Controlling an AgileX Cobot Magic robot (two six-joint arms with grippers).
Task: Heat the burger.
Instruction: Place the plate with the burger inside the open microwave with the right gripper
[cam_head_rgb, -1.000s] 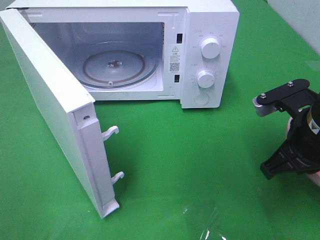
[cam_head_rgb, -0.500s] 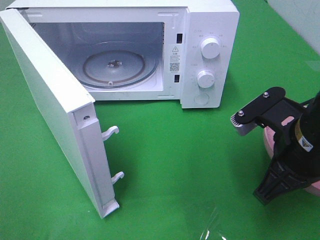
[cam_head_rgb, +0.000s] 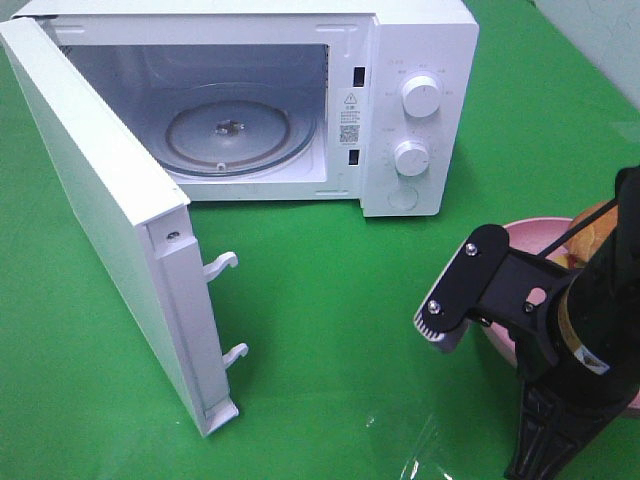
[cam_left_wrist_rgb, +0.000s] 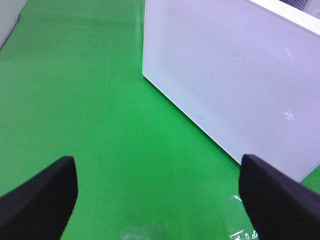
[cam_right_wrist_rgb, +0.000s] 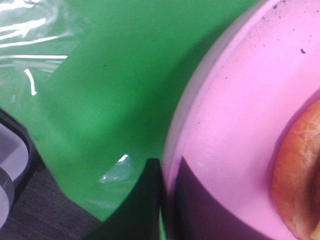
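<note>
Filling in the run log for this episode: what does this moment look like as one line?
right gripper: shut on pink plate rim | burger: on plate | left gripper: open, holding nothing | microwave door: open

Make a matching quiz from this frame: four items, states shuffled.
Items:
1. microwave door
2. burger
3. right gripper
4. left gripper

States:
A. lying on the pink plate
B. shut on the plate's rim
C. swung open
D. open, holding nothing, over the green cloth

Pairs: 1-C, 2-A, 3-B, 4-D
</note>
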